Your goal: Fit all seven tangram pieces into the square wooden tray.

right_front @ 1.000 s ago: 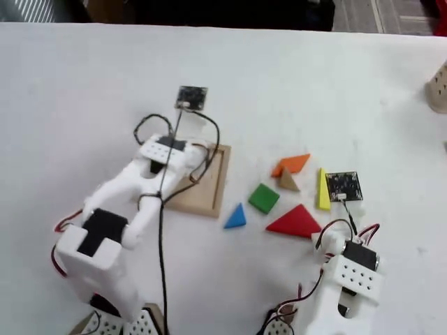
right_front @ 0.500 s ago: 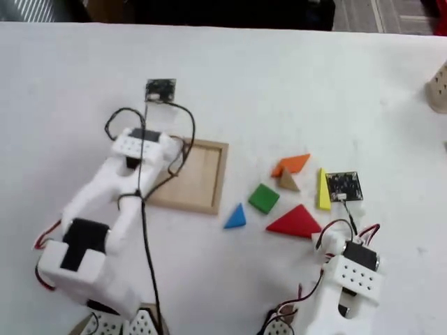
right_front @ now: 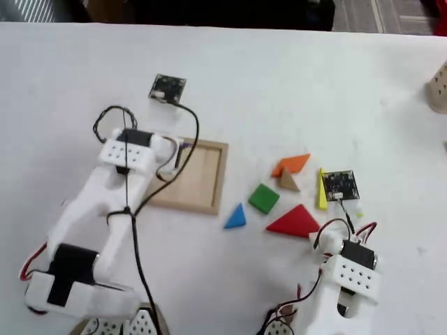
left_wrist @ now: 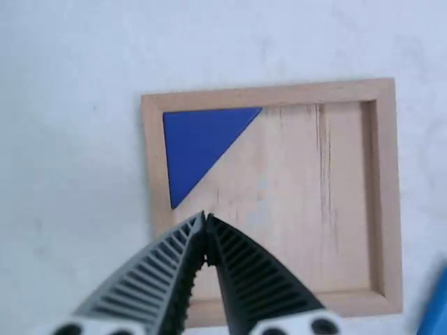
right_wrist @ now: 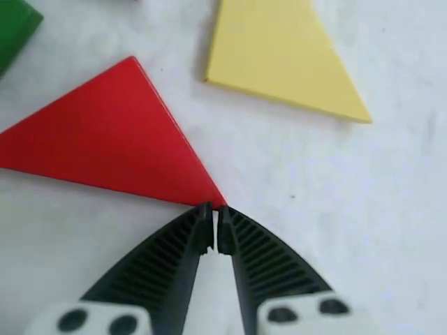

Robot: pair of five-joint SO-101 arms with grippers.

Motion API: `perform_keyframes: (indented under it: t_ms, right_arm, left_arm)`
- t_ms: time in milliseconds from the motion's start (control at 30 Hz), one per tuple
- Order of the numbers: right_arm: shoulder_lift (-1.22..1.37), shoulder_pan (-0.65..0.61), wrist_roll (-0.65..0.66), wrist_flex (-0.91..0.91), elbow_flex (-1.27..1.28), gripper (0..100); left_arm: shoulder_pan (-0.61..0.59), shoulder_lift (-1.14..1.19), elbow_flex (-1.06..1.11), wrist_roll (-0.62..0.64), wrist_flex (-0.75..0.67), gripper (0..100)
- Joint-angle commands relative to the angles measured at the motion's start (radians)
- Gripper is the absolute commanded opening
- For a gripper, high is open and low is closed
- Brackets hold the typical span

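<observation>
The left gripper (left_wrist: pixel 204 227) has its jaws pressed together and holds nothing. Its tips sit over the floor of the tray (left_wrist: pixel 387 209), close to one rim and just beside the sharp end of the large blue triangle (left_wrist: pixel 199 143). That triangle lies flat inside the tray, two edges against the walls of one corner, and counts as placed. The rest of the tray floor is bare wood. The right gripper (right_wrist: pixel 213 213) is well apart from the tray. Its jaws are all but closed, with a hairline gap and nothing between them, and the tips rest at one corner of the red triangle (right_wrist: pixel 105 139). Whether they touch it cannot be told. Six pieces lie loose on the table (right_front: pixel 279 84), all on the tray's side that faces the right arm. The small blue triangle (right_front: pixel 235 217) is nearest the tray, just off its corner. The green square (right_front: pixel 263 197) lies next beyond it. The orange piece (right_front: pixel 291 165) and the tan triangle (right_front: pixel 288 180) touch each other farther out, and the red triangle lies about as far off. The yellow triangle (right_wrist: pixel 279 56) is farthest from the tray. Assessment: one piece of seven is seated and six remain, so the task is at an early stage. The likely next piece is the red triangle.
</observation>
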Motion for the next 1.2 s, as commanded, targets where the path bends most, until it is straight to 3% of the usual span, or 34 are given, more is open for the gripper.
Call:
perform_keyframes:
  t_ms: [0, 233, 533, 767, 967, 1167]
  right_arm:
    - [-0.013, -0.005, 0.017, -0.016, -0.005, 2.1]
    - [-0.015, -0.004, 0.017, -0.016, -0.005, 2.1]
    - [-0.018, -0.013, 0.014, -0.021, -0.018, 2.2]
    - [-0.007, -0.027, -0.003, 0.044, -0.265, 2.2]
    - [-0.005, -0.16, -0.173, 0.208, -0.479, 2.2]
    - [-0.005, -0.309, -0.358, 0.206, -0.531, 2.2]
  left_arm:
    - [-0.013, -0.199, 0.117, -0.014, -0.066, 2]
    - [-0.079, -0.469, 0.445, -0.017, -0.25, 2]
    - [-0.438, -0.582, 0.638, -0.018, -0.256, 2]
    - [-0.441, -0.59, 0.695, -0.181, -0.258, 2]
    - [-0.406, -0.585, 0.703, -0.187, -0.258, 2]
    - [-0.41, -0.585, 0.703, -0.187, -0.258, 2]
